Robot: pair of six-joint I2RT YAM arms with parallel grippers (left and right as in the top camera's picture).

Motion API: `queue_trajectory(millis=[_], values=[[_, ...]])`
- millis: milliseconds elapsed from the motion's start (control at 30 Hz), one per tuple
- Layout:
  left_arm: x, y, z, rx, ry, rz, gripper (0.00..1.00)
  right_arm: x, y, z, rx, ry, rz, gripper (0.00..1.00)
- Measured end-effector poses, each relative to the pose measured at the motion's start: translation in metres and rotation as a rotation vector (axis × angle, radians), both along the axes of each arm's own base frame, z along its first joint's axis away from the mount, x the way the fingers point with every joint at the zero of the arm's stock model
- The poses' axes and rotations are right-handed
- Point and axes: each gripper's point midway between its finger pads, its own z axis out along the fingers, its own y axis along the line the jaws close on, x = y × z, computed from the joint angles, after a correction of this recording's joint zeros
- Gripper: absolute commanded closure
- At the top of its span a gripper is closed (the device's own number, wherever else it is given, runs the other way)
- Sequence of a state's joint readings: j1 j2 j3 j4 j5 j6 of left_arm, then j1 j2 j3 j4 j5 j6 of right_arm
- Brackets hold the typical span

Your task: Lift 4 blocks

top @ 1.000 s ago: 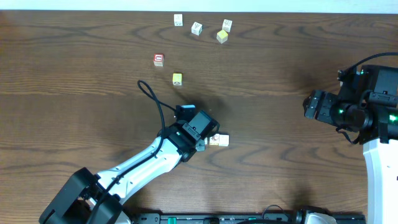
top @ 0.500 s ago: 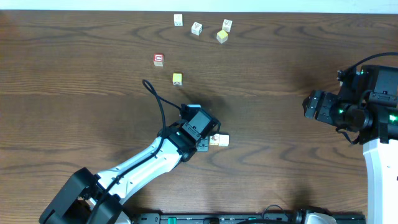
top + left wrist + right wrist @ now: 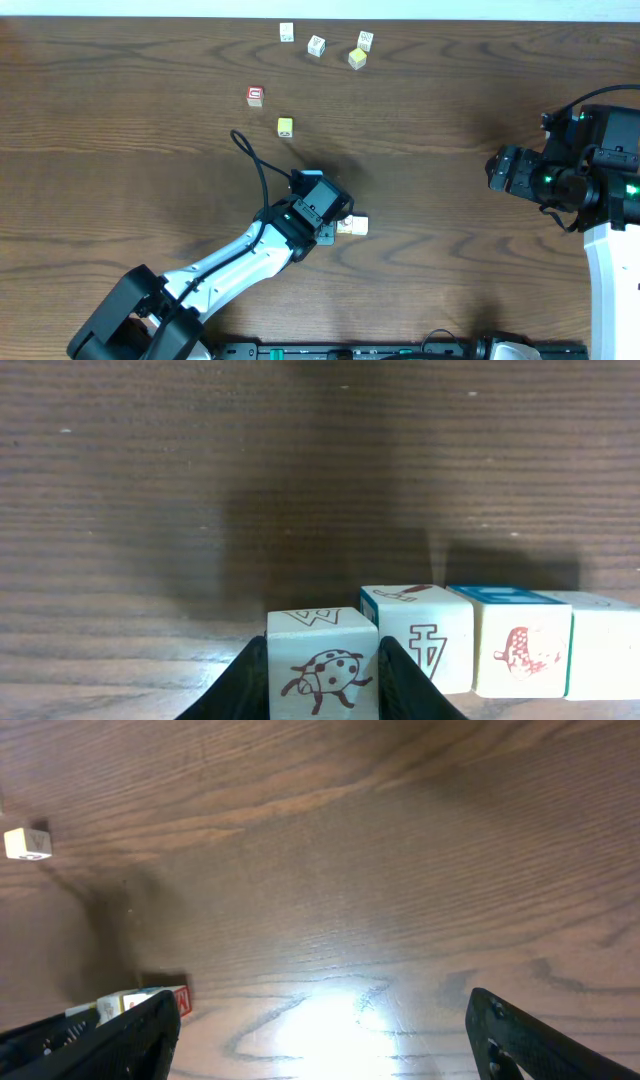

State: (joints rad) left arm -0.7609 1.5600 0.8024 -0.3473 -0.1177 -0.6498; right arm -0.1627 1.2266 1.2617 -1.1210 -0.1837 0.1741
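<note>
Blocks (image 3: 420,650) lie in a row on the table (image 3: 450,120); left gripper (image 3: 321,680) clenches the end block (image 3: 318,660); it has shifted right over the last second, so release is judged pending; right gripper (image 3: 320,1045) stands released.

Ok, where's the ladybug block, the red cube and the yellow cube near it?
ladybug block (image 3: 322,670), left wrist view, its front face.
red cube (image 3: 255,96), overhead view, its top face.
yellow cube (image 3: 285,126), overhead view, its top face.

Only legible txt: "W" atop ladybug block (image 3: 322,665).
</note>
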Motion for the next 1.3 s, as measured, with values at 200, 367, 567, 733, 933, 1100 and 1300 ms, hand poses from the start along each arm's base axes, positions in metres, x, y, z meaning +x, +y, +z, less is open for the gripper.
queue_trajectory(millis=[200,367,567,733,933,1100,1300], values=[[0.001,-0.001,0.000,-0.004,-0.005,0.001,0.74,0.000,0.000,0.000,0.000,0.000,0.000,0.11],[0.001,-0.001,0.000,-0.004,-0.005,0.001,0.68,0.000,0.000,0.000,0.000,0.000,0.000,0.11],[0.001,-0.001,0.000,-0.005,-0.003,0.003,0.63,0.000,0.000,0.000,0.000,0.000,0.000,0.11],[0.001,-0.001,0.000,-0.005,-0.003,0.003,0.61,0.000,0.000,0.000,0.000,0.000,0.000,0.11],[0.001,-0.001,0.000,-0.006,-0.003,0.003,0.60,0.000,0.000,0.000,0.000,0.000,0.000,0.11],[0.001,-0.002,0.000,-0.007,-0.001,0.002,0.59,0.000,0.000,0.000,0.000,0.000,0.000,0.11],[0.001,-0.001,0.016,-0.038,-0.041,0.004,0.55,0.000,0.000,0.000,0.000,-0.001,0.000,0.12]])
